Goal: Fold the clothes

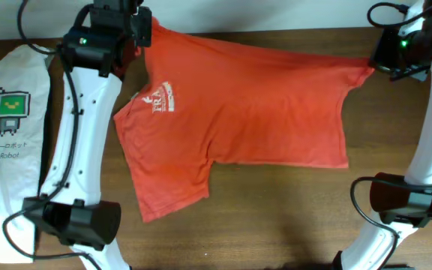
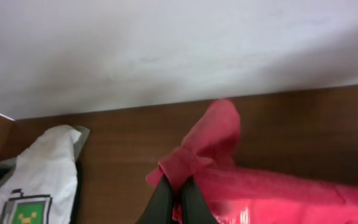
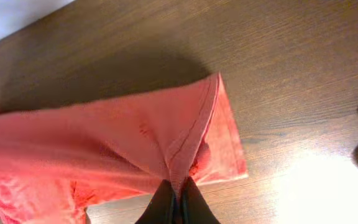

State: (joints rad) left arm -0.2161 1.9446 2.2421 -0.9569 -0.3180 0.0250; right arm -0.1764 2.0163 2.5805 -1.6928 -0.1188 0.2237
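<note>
The red-orange T-shirt (image 1: 253,97) hangs from both grippers above the far half of the bench (image 1: 276,217), its far edge pulled into a taut line from left to right. White lettering (image 1: 160,97) sits on the chest near the left, and one short sleeve splays toward the near left. The thin fabric bunches into a small knot where the left fingers (image 2: 163,202) are clenched on it at the far left corner. The right fingers (image 3: 161,205) pinch a fold of hem at the far right. The bench is dark brown wood grain. A white T-shirt (image 1: 10,135) with a green pixel print lies at the left edge, and a pale wall (image 2: 166,43) rises behind.
</note>
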